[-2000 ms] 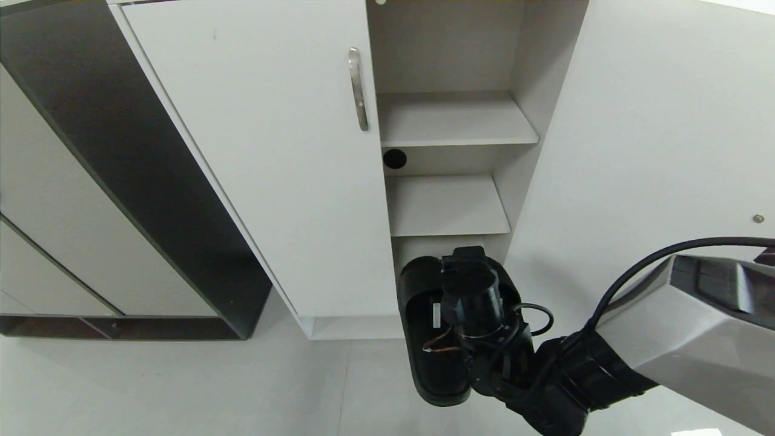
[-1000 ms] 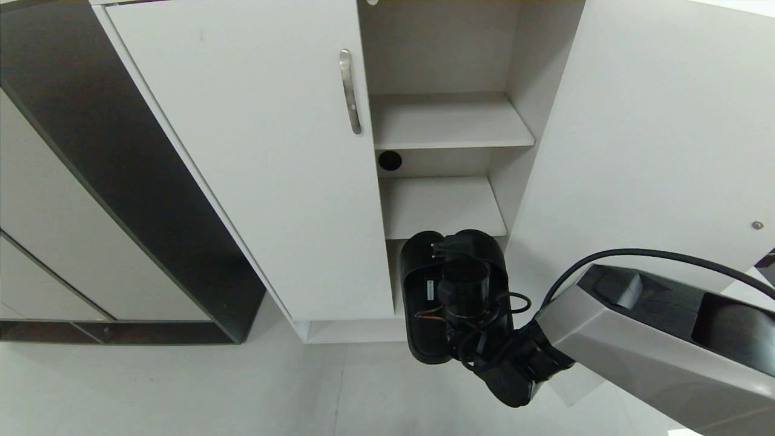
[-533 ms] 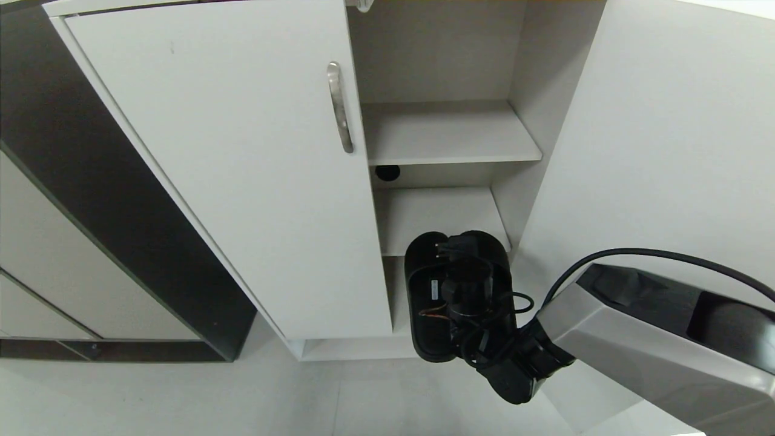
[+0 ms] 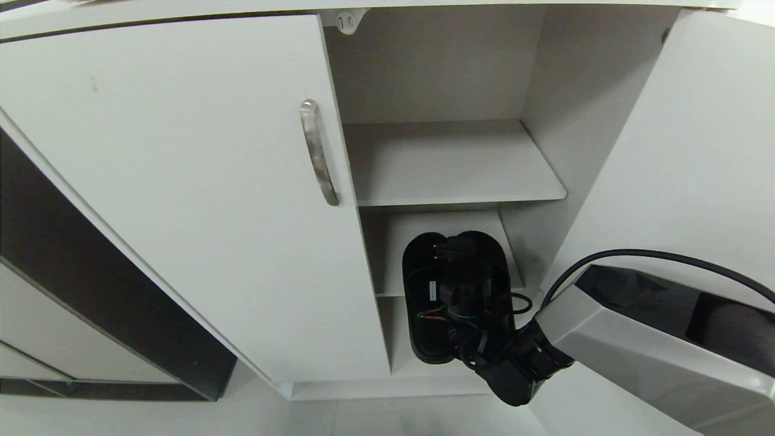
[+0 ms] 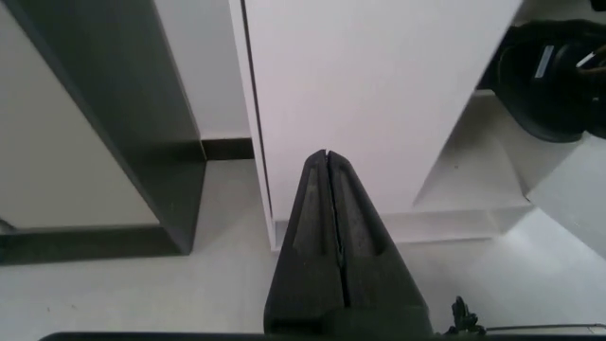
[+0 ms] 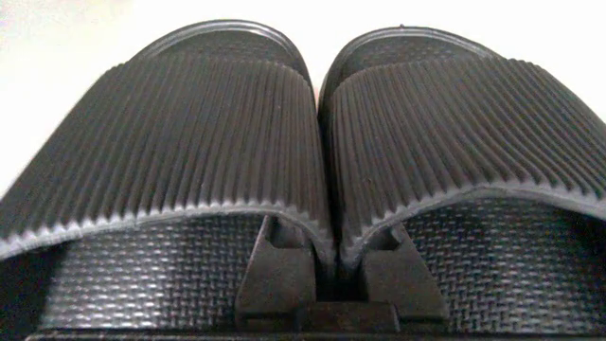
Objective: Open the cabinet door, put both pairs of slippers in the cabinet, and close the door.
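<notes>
A pair of black slippers (image 4: 422,315) hangs side by side in front of the open cabinet's lower compartments, toes toward the middle shelf (image 4: 448,225). My right gripper (image 4: 458,266) is shut on the slippers (image 6: 189,142); in the right wrist view its fingers (image 6: 275,275) pinch the two inner edges together under the ribbed straps. The cabinet's right door (image 4: 696,151) stands open; its left door (image 4: 181,181) with a metal handle (image 4: 318,151) is shut. My left gripper (image 5: 327,166) is shut on nothing, low before the shut door, with the slippers (image 5: 554,76) off to one side.
An upper shelf (image 4: 448,163) lies bare above the middle one. The bottom compartment (image 4: 399,357) sits just above the pale floor (image 4: 181,418). A dark-sided unit (image 4: 91,272) stands to the left of the cabinet.
The head camera has moved closer to the cabinet. My right arm has carried the slippers forward, from over the floor to the mouth of the lower compartments.
</notes>
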{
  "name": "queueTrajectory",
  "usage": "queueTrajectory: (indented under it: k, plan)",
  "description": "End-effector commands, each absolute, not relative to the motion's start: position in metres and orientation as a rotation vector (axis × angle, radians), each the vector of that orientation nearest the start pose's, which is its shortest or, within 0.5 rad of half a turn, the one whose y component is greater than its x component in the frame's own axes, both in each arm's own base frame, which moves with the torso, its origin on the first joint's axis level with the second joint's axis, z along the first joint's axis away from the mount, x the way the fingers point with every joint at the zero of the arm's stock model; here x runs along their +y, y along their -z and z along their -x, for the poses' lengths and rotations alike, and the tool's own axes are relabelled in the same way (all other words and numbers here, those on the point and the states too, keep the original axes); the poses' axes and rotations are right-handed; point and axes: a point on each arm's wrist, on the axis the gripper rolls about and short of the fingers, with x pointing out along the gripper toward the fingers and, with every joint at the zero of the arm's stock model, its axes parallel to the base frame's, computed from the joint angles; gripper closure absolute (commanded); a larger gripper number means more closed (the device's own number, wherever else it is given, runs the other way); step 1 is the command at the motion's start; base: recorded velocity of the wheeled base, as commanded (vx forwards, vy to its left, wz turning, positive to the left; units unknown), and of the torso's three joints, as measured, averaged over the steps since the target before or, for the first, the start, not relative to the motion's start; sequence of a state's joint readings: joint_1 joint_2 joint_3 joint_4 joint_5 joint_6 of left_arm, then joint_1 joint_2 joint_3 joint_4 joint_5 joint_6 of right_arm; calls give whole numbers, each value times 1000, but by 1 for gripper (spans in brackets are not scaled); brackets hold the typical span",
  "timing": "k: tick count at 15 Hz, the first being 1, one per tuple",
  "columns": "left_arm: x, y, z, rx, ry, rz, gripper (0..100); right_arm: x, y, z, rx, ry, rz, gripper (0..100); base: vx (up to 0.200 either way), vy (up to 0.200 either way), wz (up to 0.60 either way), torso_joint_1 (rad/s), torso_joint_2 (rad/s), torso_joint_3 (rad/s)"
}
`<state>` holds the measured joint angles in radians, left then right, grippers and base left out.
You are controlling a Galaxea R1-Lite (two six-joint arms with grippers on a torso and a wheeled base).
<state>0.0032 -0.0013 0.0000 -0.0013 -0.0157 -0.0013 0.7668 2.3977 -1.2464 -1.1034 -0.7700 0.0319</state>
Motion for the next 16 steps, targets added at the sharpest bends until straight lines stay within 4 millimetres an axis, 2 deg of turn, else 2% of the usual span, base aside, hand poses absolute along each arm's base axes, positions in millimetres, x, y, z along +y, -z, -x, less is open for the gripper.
queueTrajectory:
  k: [1,6,13,16]
  plan:
    - [0,-76,23,-2,12,3,100,306,-72,-339,30,0,-3,100,0,0,0,0,0,0]
    - [0,-76,23,-2,12,3,100,307,-74,-345,18,-9,-20,100,0,0,0,0,0,0]
    - [0,-76,23,-2,8,3,100,306,-77,-397,13,8,-21,100,0,0,0,0,0,0]
    - [0,-76,23,-2,3,5,100,312,-81,-408,11,-3,-24,100,0,0,0,0,0,0]
